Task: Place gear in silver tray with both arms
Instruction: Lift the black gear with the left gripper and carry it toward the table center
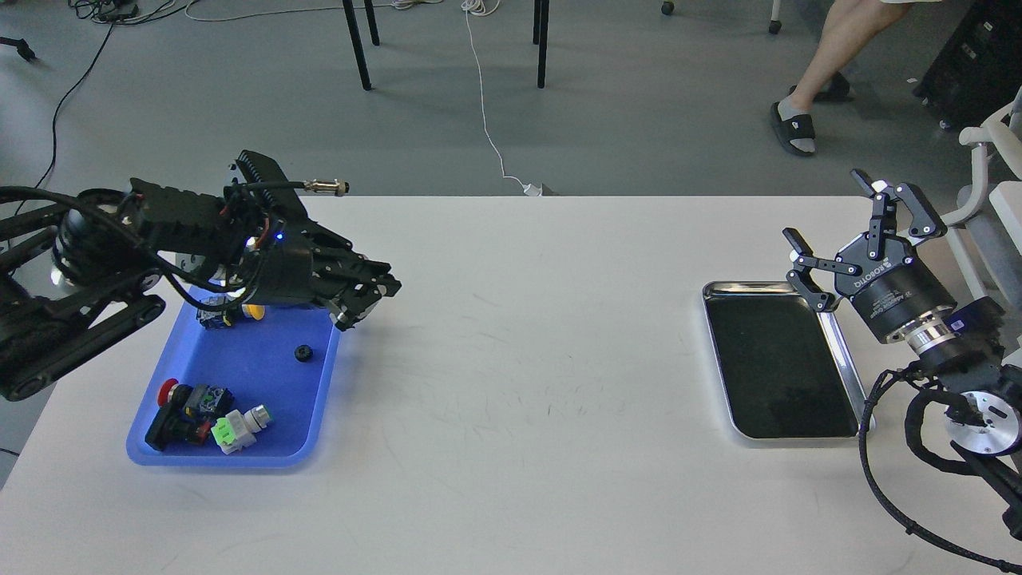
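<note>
The gear is a small black ring lying in the blue plastic tray at the table's left. My left gripper hovers above the blue tray's far right corner, just beyond and to the right of the gear. Its dark fingers lie close together and I cannot tell them apart. The silver tray, with its dark bottom showing nothing in it, lies at the table's right. My right gripper is open and empty, raised over the silver tray's far right corner.
The blue tray also holds a yellow push button, a red and black switch and a green and white part. A white chair stands right of the table. A person's legs are behind it.
</note>
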`<state>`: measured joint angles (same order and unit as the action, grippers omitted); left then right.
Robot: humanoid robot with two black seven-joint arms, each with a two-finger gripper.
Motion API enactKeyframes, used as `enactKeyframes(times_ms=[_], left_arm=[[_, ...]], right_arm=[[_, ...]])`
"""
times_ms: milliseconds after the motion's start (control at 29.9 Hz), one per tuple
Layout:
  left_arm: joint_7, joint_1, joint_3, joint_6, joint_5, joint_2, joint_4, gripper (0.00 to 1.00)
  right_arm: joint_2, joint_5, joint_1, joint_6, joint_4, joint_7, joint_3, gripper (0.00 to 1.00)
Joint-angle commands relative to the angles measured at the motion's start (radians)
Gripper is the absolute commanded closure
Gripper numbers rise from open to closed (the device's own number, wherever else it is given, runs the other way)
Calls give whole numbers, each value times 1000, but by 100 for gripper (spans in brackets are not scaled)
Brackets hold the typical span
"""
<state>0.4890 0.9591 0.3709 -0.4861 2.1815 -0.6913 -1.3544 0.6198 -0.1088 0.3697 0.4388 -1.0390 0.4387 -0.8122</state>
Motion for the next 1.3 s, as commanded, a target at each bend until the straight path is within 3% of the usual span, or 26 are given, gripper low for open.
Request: enactKeyframes(times_ms=[0,368,569,836,1271], left_arm=[[0,52,-50,-3,0,128,53,78],[0,93,-119,-3,0,404,241,78],[0,167,-251,-3,0,484,317,77],[0,171,-288,-3,0,596,434,77],[0,168,-313,-3,0,691,498,77]], right_arm=[[0,3,0,5,42,0,-2,1],[0,14,-11,50,93,17,-27,1],[0,14,-15,49,94,17,-30,1],[0,14,-22,49,103,17,-30,1],[0,12,-28,49,103,18,-30,1]])
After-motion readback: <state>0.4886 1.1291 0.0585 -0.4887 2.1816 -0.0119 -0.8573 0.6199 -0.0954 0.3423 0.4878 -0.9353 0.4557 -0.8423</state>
